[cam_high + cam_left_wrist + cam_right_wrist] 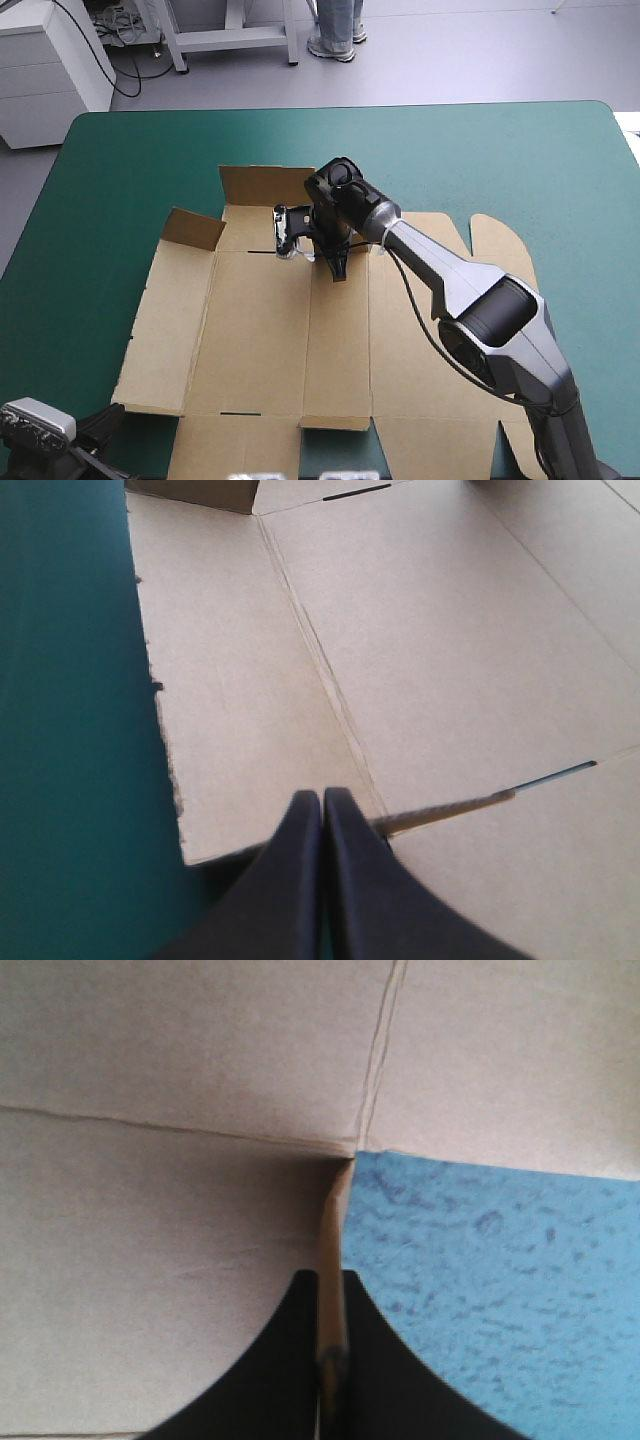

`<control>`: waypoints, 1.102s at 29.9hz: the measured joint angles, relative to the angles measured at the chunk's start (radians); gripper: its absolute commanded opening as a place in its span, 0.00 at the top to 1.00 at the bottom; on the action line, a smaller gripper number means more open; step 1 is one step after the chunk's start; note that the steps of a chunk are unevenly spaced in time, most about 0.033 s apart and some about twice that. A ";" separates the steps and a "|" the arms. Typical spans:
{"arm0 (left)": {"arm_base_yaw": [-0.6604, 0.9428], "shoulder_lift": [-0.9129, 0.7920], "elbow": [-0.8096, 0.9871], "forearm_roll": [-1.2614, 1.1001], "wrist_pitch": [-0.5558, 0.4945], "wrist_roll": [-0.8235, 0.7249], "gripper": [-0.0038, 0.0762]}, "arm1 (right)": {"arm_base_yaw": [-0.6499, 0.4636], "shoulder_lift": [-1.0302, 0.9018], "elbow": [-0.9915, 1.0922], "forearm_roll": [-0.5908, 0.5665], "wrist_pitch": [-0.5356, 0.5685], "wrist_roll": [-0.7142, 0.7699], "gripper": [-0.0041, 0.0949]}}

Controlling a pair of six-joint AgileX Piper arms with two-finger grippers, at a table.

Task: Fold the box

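The brown box [260, 330] lies mostly flat at the table's [120, 170] centre; the right gripper [328, 1278] pinches its flap edge toward 12 o'clock; the left gripper [322, 798], closed and empty, is at the 7 o'clock corner, so the unpinned sheet may drag.

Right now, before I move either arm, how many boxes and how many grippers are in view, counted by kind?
box: 1
grippers: 2, the left gripper shut, the right gripper shut on the box
total: 3
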 measured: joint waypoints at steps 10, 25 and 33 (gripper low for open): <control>0.000 0.000 0.000 0.000 0.000 0.000 0.96 | 0.001 0.011 -0.006 -0.031 -0.017 0.072 0.94; 0.000 0.000 0.000 0.000 0.000 0.000 0.96 | 0.000 0.038 -0.118 -0.122 -0.035 0.224 0.47; 0.000 0.000 0.000 0.000 0.000 0.000 0.96 | 0.000 0.038 -0.232 -0.131 0.019 0.323 0.47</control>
